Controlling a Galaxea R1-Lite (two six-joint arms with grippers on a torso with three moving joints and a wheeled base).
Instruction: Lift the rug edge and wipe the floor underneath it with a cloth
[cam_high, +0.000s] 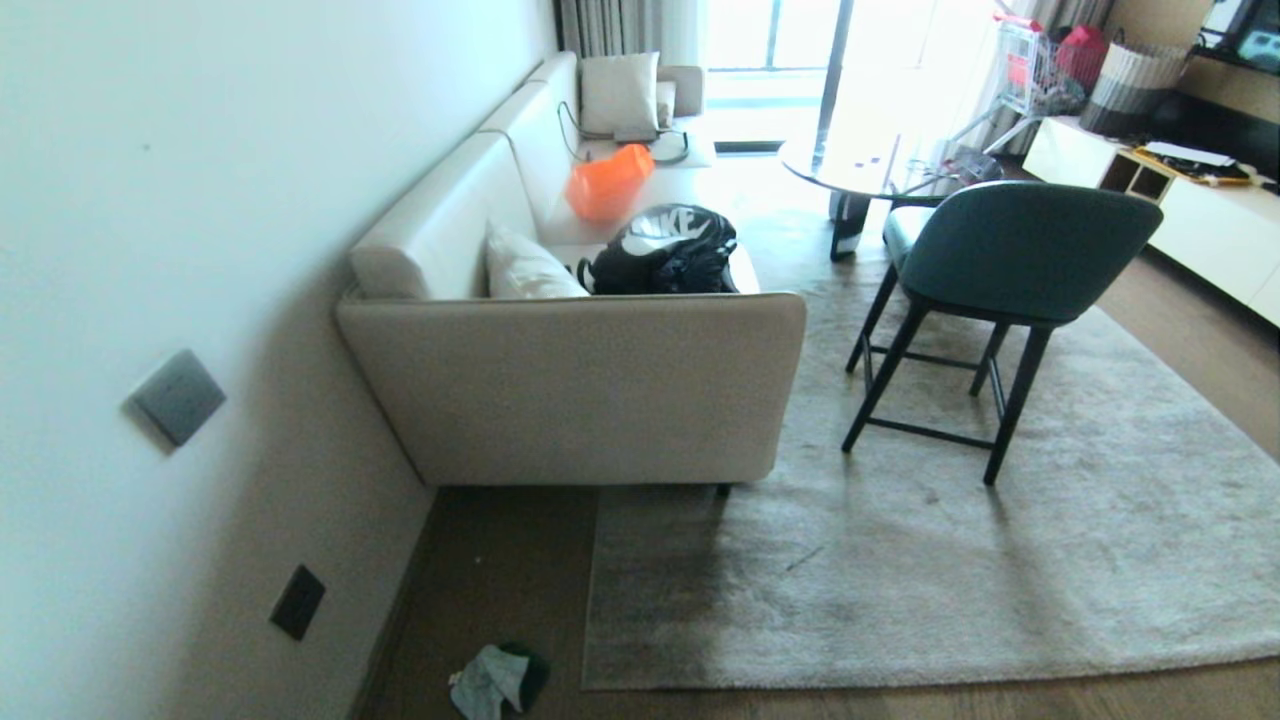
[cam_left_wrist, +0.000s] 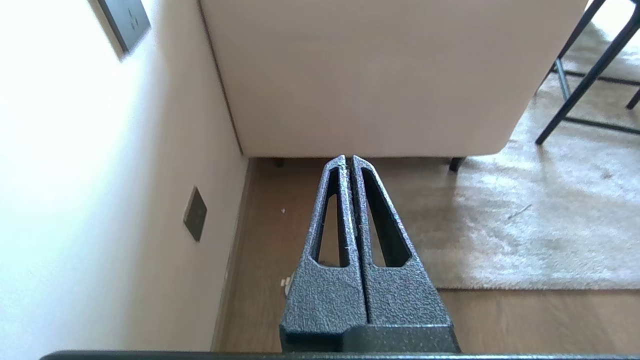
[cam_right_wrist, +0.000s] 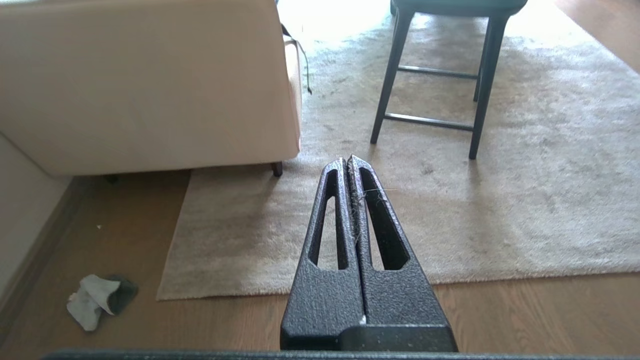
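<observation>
Right now both grippers are clenched on nothing: the left gripper hangs above bare floor beside the wall, the right gripper above the rug. At the lower left of the head view the cloth lies crumpled on the floor, near the rug edge and its corner.

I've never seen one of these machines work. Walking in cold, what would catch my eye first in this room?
Probably the bright orange bag on the pale sofa along the wall, just behind a black backpack. Next, the green chair standing on the big grey-beige rug. Down on the wooden floor, a crumpled cloth lies beside the rug's near corner.
</observation>
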